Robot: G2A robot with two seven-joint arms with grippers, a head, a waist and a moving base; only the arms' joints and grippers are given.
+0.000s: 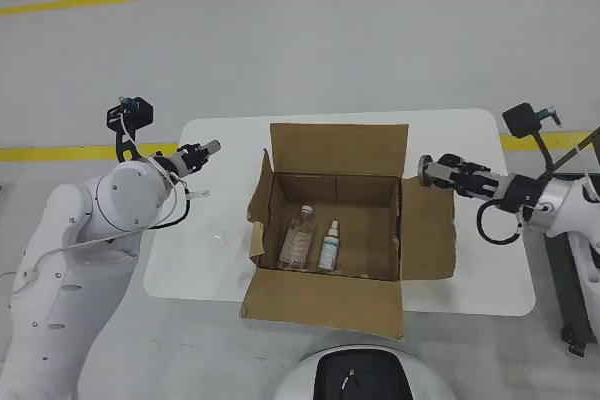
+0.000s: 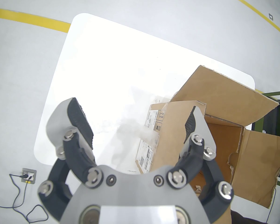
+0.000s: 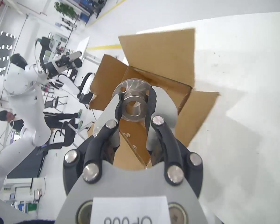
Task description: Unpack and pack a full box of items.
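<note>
An open cardboard box (image 1: 330, 180) stands on the white table (image 1: 480, 270), its flaps spread outward. Inside lie a clear plastic bottle (image 1: 298, 238) and a small white spray bottle (image 1: 329, 247). My right gripper (image 1: 427, 170) hovers over the box's right flap, shut on a round metal flanged part (image 3: 131, 103). My left gripper (image 1: 208, 150) is held above the table left of the box, open, with nothing between its fingers (image 2: 79, 115). The box's labelled side wall (image 2: 154, 141) faces the left gripper.
A clear, faint object (image 1: 218, 240) lies on the table left of the box. Yellow floor lines (image 1: 40, 153) run behind the table. A power socket with cables (image 2: 28, 176) sits on the floor past the table's edge.
</note>
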